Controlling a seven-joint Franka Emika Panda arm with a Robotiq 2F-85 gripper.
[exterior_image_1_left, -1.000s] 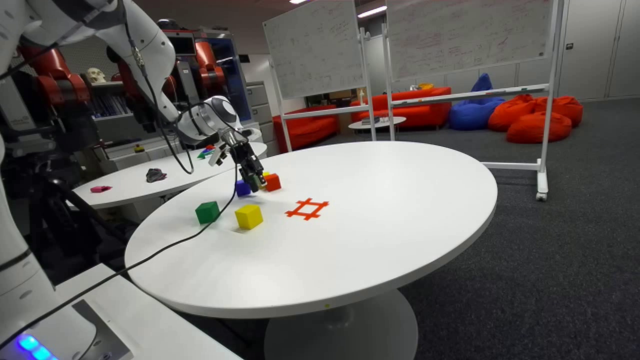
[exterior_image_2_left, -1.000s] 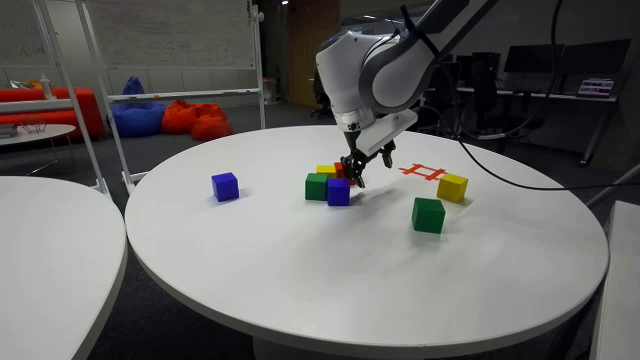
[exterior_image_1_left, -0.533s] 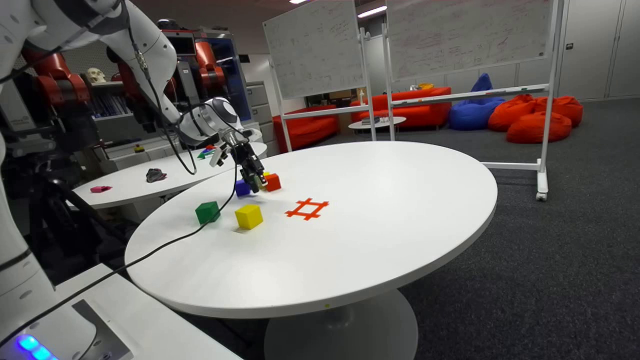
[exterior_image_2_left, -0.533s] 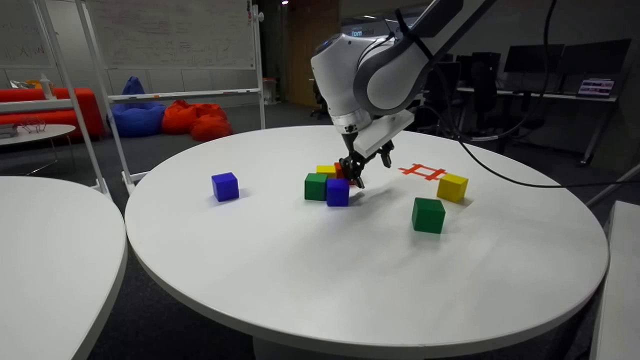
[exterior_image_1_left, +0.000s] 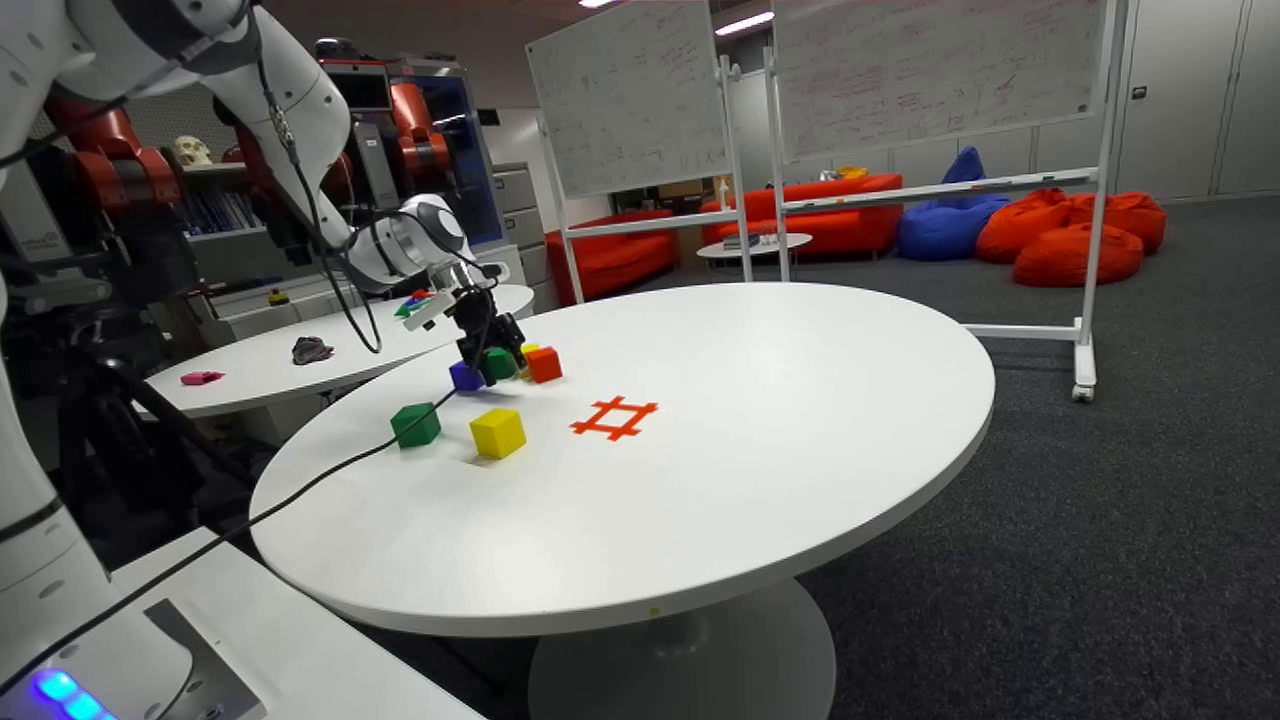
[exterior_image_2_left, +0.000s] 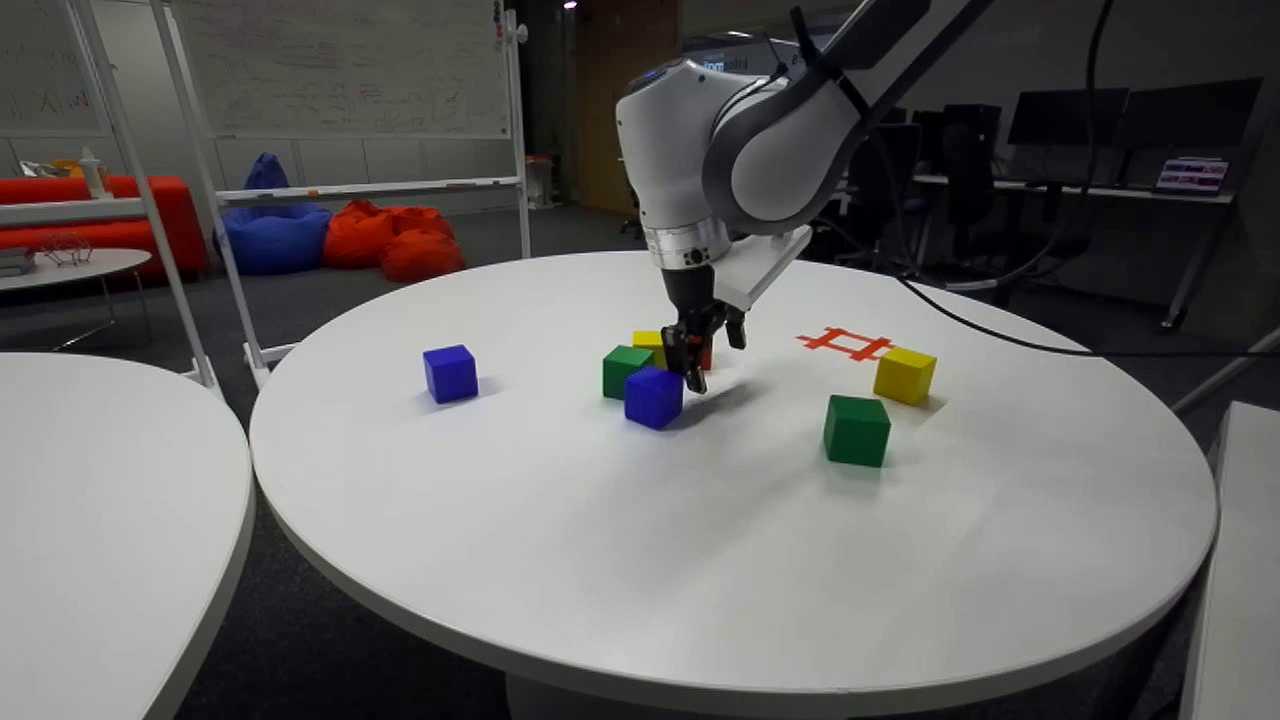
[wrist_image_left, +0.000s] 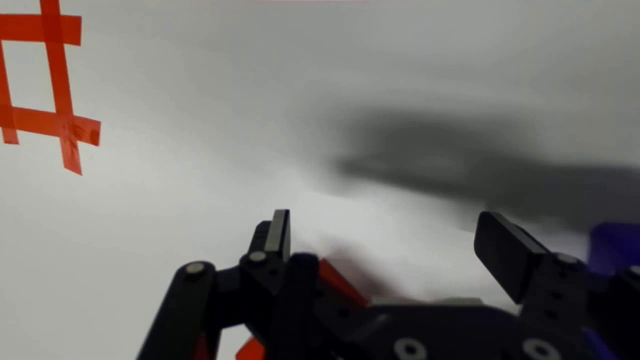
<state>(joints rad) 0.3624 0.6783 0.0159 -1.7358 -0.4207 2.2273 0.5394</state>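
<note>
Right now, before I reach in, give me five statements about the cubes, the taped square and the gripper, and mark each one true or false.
1. The gripper is open. True.
2. A red cube sits inside the taped square. False: no cube is inside the taped square; the red cube is close to the gripper.
3. One blue cube is near the gripper, and another blue cube stands apart on the round table. True.
4. Every green cube is by the gripper. False: one green cube is, but another green cube stands away from it.
5. A yellow cube stands outside the taped square. True.
</note>
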